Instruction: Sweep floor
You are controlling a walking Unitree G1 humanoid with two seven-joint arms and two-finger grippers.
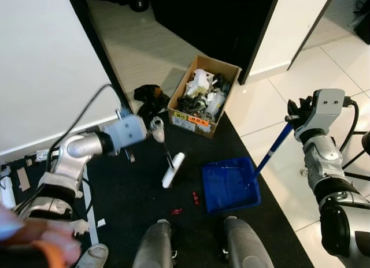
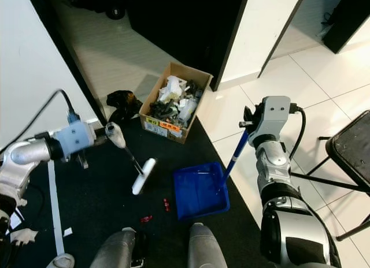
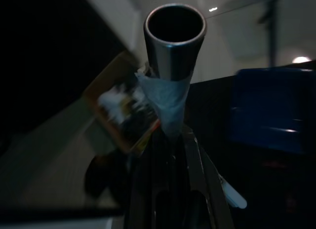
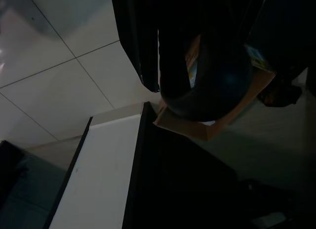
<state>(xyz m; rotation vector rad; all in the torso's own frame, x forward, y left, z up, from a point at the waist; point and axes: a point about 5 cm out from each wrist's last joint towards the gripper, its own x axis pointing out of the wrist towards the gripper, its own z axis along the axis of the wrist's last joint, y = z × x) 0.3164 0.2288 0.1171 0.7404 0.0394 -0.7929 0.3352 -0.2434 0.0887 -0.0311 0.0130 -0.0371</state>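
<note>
Brush (image 1: pixel 171 170): white head low at frame centre, over the black mat (image 1: pixel 133 193), its thin handle running up-left to the left gripper (image 1: pixel 151 131), which is clamped on the handle's top end. In the left wrist view the metal tube end with tape (image 3: pixel 170 98) sits between the fingers.

Blue dustpan (image 1: pixel 229 184): on the mat just right of the brush, lower centre. Its blue pole (image 1: pixel 273 149) rises up-right to the right gripper (image 1: pixel 298 115), closed round the pole at right of frame.

Small red scraps (image 1: pixel 195 197) lie on the mat between brush and dustpan.

Cardboard box (image 1: pixel 203 96) of rubbish, upper centre, at the mat's far edge. Black bag (image 1: pixel 149 95) just left of it.
</note>
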